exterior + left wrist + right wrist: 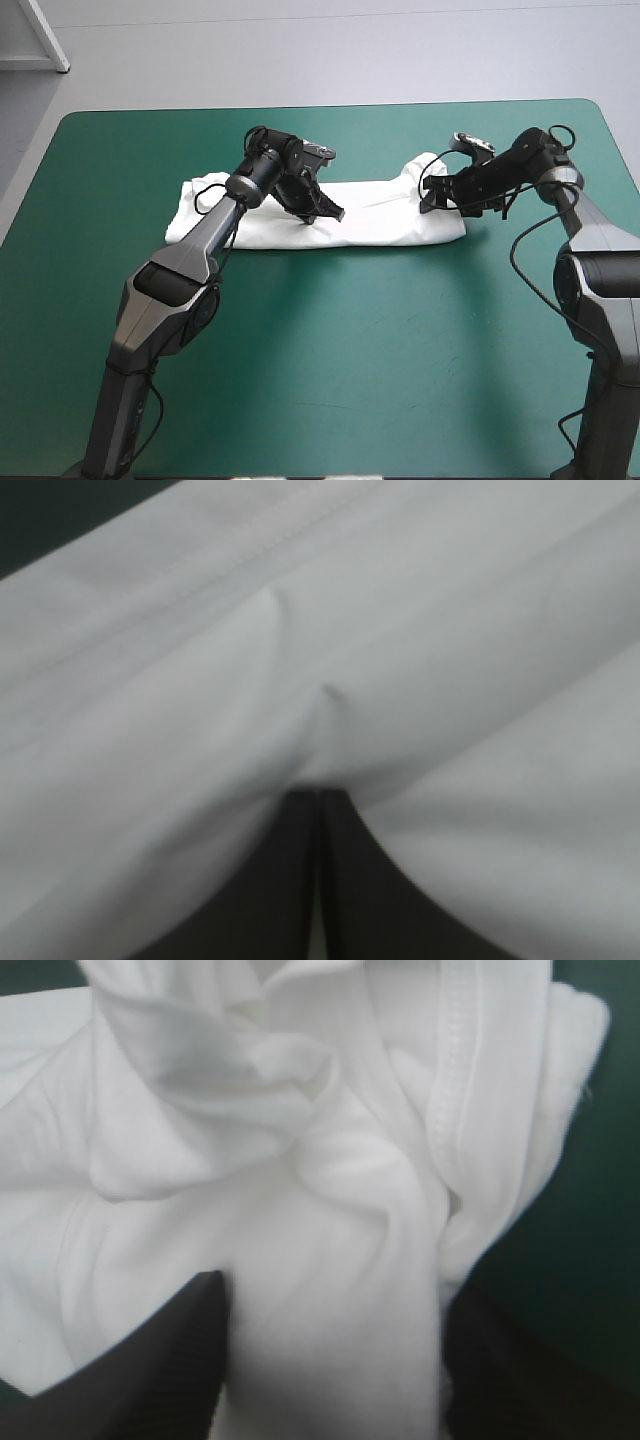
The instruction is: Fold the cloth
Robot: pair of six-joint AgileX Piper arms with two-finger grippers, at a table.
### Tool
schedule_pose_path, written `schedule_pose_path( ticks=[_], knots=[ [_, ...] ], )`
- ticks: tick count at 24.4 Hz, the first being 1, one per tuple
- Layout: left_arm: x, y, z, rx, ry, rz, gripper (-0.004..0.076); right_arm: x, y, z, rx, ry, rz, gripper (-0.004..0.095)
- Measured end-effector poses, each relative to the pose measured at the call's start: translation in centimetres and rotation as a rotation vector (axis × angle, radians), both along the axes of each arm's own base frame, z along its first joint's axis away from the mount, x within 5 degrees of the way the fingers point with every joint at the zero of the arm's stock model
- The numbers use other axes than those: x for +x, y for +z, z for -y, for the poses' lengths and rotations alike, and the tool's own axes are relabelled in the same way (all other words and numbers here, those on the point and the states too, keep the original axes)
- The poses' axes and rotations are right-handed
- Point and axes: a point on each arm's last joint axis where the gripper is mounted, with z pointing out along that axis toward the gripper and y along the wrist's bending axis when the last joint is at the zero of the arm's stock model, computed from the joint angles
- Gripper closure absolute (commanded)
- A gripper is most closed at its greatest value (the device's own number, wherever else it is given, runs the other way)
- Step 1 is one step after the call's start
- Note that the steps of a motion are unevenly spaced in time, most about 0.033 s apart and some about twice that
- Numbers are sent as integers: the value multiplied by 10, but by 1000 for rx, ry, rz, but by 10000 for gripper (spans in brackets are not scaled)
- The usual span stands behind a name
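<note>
Your T-shirt (390,215) lies on the far half of the teal-green table (350,360), folded into a long white strip. Its long axis runs left to right across the table, and that's the line your next move turns on.

Look at your left gripper (325,208): it's down on the strip close to its middle, toward the near edge. In the left wrist view the black fingers (290,880) are pressed together into one point with cloth puckering right at the tip, so I read that as only a press on the T-shirt.

Now your right gripper (440,195): it's at the strip's right end, where the fabric bunches up. In its own view the fingers (150,1370) stand spread, with crumpled cloth and a stitched hem (455,1090) lying between them, and nothing is clamped yet.

So you've got a middle press and a right-end straddle, and the strip's left end sits free, well away from both tools. The right arm is plainly nearer the right end. My guess is that it needs to bite down there before any fold goes across toward the left.
</note>
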Motion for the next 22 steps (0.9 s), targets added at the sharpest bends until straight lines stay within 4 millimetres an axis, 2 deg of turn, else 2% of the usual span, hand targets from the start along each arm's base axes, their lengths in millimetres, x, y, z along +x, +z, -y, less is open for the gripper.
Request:
schedule_pose_path(
  ticks=[3,4,7,12,16,19,22],
  knots=[
    [0,0,0,0,0,0,704,1,-4,-6,-5,11,-3,878],
    [0,0,0,0,0,0,704,0,-5,-7,-6,13,-5,923],
    [0,0,0,0,0,0,704,1,-8,-8,-7,17,-11,923],
    [0,-1,1,2,-1,-1,704,3,4,-8,-10,39,7,923],
    [0,-1,1,2,-1,-2,704,5,34,-11,9,38,59,923],
    [0,-1,1,2,-1,-1,704,5,72,-20,60,51,123,923],
    [0,-1,1,-4,-1,-5,704,3,104,-50,97,101,205,923]
  ],
)
